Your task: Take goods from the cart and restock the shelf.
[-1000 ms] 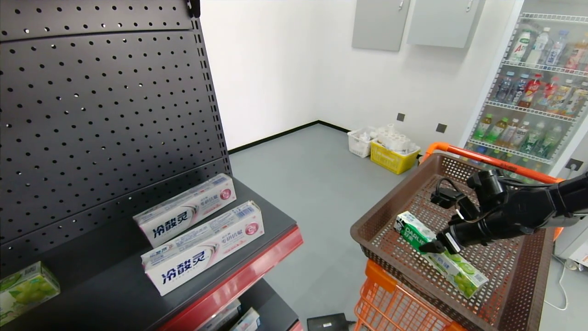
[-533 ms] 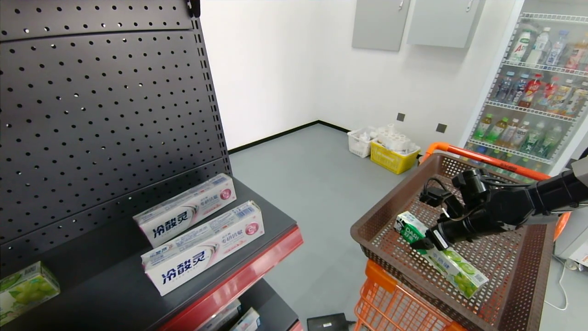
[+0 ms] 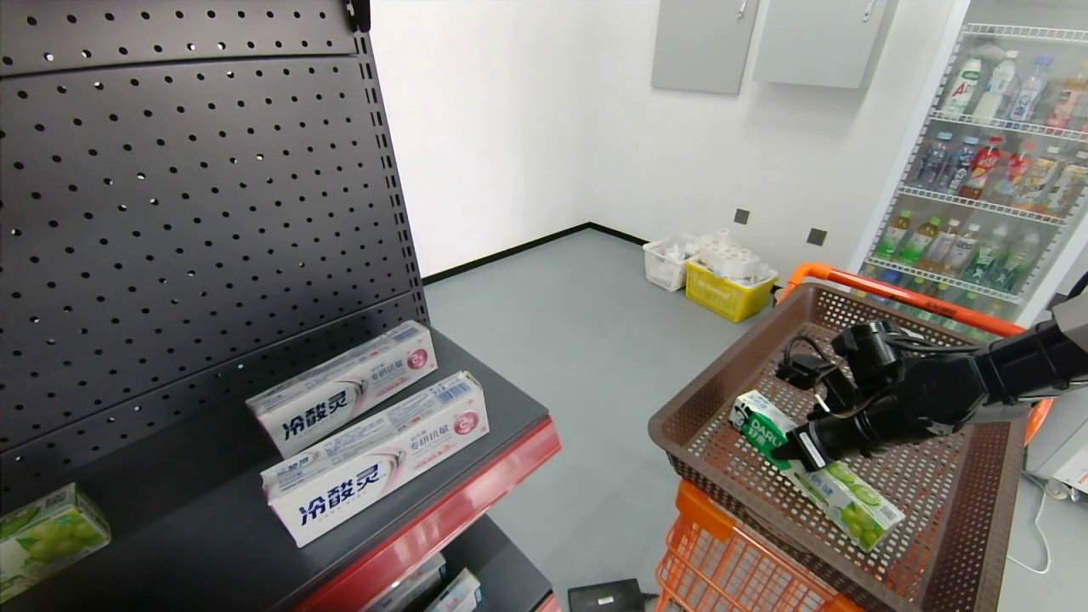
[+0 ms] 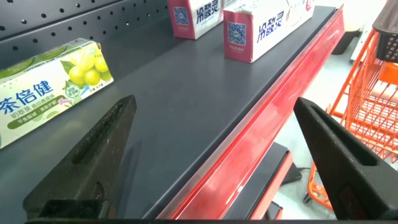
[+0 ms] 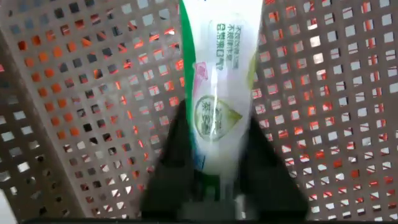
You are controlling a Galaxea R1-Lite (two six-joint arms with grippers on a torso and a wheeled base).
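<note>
In the brown basket the green toothpaste box lies flat, its middle between the right gripper fingers, one on each long side.

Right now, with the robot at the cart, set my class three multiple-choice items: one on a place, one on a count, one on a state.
1. Where is the right gripper?
A) at the green box in the brown basket
B) on the shelf
C) on the floor

2. How many white-and-pink boxes lie on the shelf?
A) one
B) two
C) four

3. The left gripper is:
A) open
B) shut on a box
C) shut on nothing

Answers:
1 A, the head view shows it at that box inside the basket.
2 B, two lie side by side.
3 A, its fingers stand wide apart above the shelf.
</note>
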